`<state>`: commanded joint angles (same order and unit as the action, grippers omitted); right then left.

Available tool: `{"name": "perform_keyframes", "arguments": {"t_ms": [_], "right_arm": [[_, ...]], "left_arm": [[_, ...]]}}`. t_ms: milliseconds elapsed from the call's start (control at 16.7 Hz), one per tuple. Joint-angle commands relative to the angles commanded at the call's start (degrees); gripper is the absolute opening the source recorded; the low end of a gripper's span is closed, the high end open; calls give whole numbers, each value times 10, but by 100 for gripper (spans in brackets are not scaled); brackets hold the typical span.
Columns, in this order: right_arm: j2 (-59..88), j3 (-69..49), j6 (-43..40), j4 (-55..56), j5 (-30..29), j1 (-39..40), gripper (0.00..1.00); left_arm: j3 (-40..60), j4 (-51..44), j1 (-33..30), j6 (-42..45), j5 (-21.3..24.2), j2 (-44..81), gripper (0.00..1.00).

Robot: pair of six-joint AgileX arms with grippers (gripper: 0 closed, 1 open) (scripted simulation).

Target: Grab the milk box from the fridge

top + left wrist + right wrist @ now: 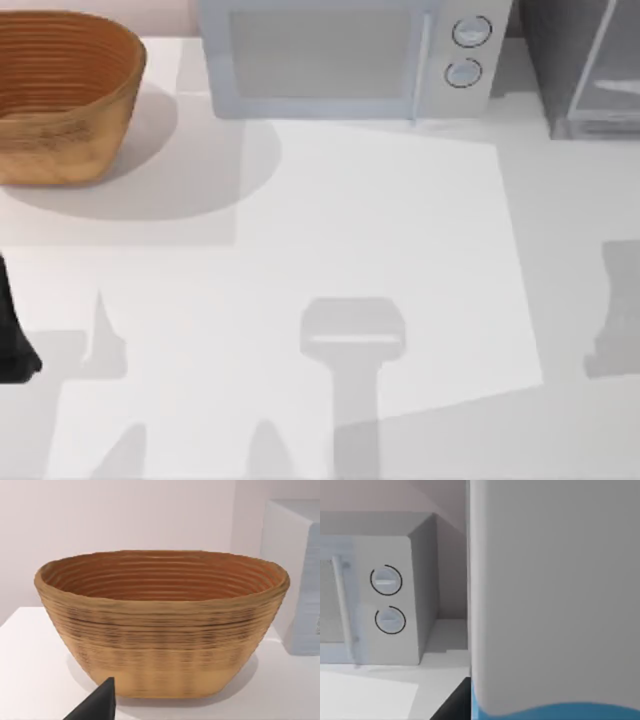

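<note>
The milk box (555, 595) looms close in the right wrist view, to the right of the microwave (330, 55). Its straight edge runs parallel to the microwave's upright corners, so its long axis stands vertical, with the white part above and the light blue below. A dark sliver of the right end effector (454, 704) shows beside the box's lower edge; I cannot tell whether it is grasping. The fridge (560, 60) stands just right of the microwave on the tabletop (380, 230). The left end effector (97, 705) faces the basket (60, 95), left of the microwave; its state cannot be told.
</note>
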<state>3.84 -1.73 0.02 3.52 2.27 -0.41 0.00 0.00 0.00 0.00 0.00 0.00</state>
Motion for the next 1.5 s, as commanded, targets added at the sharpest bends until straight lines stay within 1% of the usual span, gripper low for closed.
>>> {"name": "perform_keyframes", "arguments": {"t_ms": [120,300,780,1020,1260,1500], "right_arm": [[55,-23,-1,48,30,-4,0],[182,-69,-2,145,89,-12,0],[681,-203,10,445,287,-36,0],[879,-264,15,579,374,-46,0],[1013,-315,14,682,437,-52,0],[1065,-336,13,724,462,-55,0]], "left_arm": [[0,0,0,0,0,0,100],[0,0,0,0,0,0,100],[0,0,0,0,0,0,100],[0,0,0,0,0,0,100],[0,0,0,0,0,0,100],[0,0,0,0,0,0,100]]}}
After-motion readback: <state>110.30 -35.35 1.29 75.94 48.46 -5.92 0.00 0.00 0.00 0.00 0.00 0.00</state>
